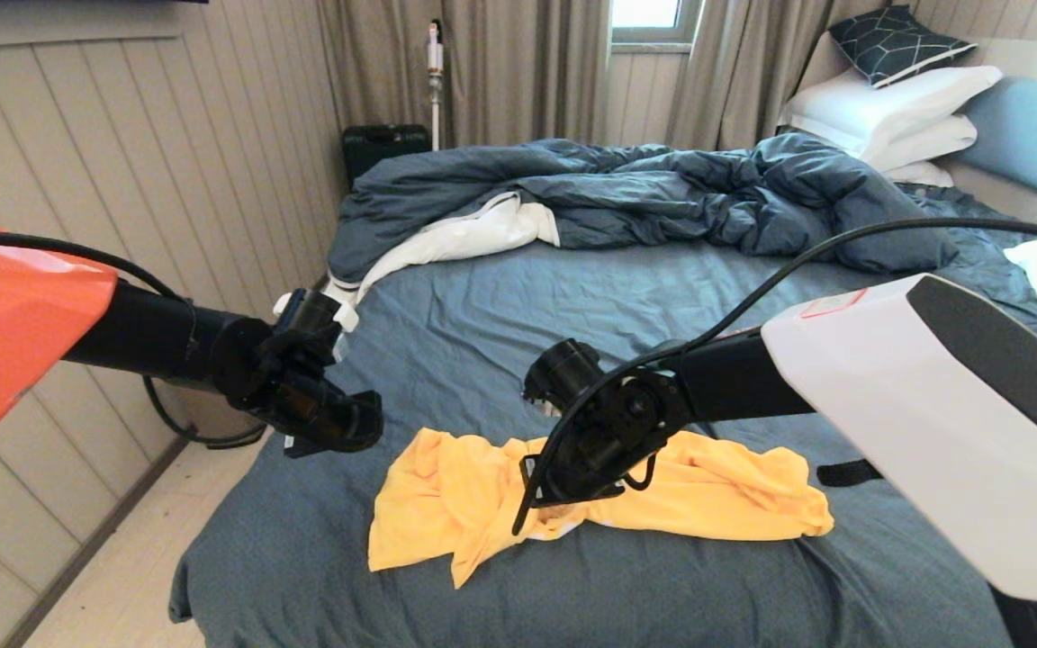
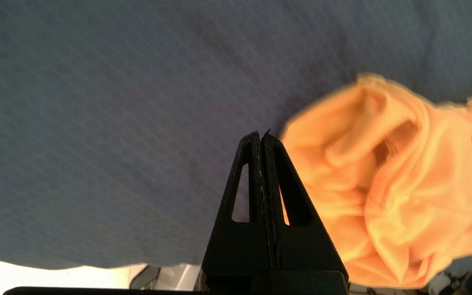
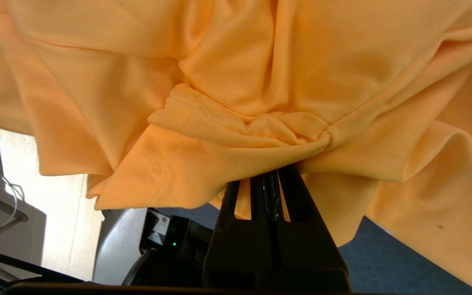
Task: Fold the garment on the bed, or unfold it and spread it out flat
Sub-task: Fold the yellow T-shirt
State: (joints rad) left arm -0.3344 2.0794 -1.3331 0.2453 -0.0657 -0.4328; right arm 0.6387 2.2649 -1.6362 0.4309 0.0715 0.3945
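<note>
garment: bright yellow-orange thin-fabric T-shirt | state: crumpled, bunched in folds | place: near front long side of large bed with slate-blue sheet, lying along that side

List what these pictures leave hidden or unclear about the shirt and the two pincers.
- Head view: the right pincer is hidden behind its own wrist, which also covers the middle of the shirt.
- Right wrist view: the pincer tips vanish under bunched cloth.
- Left wrist view: the shirt is blurred and cut off by the edge beside the shut left pincer.

Bedroom: bed, pillows, curtains
</note>
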